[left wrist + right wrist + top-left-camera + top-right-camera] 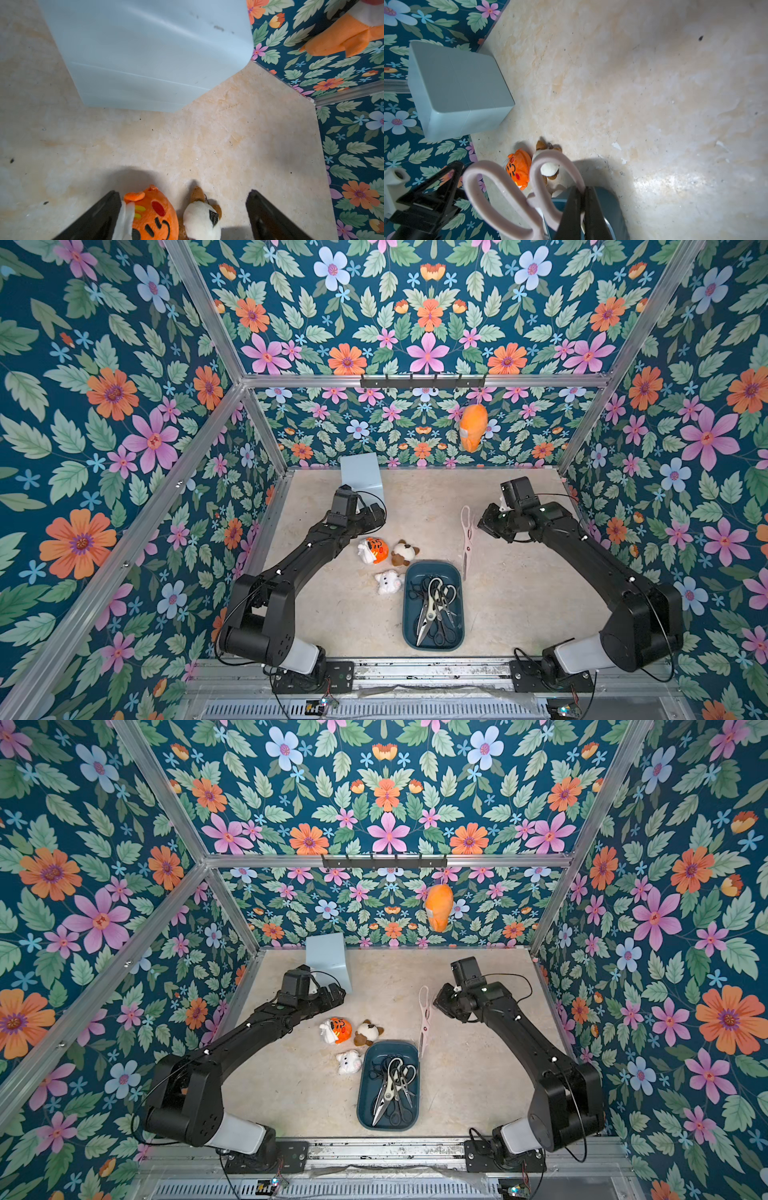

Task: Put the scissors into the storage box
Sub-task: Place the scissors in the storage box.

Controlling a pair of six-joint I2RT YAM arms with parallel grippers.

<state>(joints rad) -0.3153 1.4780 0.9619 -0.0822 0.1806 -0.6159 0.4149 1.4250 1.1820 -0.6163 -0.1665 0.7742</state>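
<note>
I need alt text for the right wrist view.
The right gripper is shut on one handle loop of the pale pink scissors, the dark teal storage box behind. Beyond: an orange tiger plush, a brown-and-white plush, a pale blue box.

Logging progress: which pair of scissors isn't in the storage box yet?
The pale pink pair: it hangs from the right end effector by a handle loop; the others lie in the storage box.

Near centre, storage box [410, 614] holding scissors [434, 608]; plush toys [404, 552] just far-left of it; another pair [468, 537] by its far right corner; cube box [360, 472] far left at the back.
</note>
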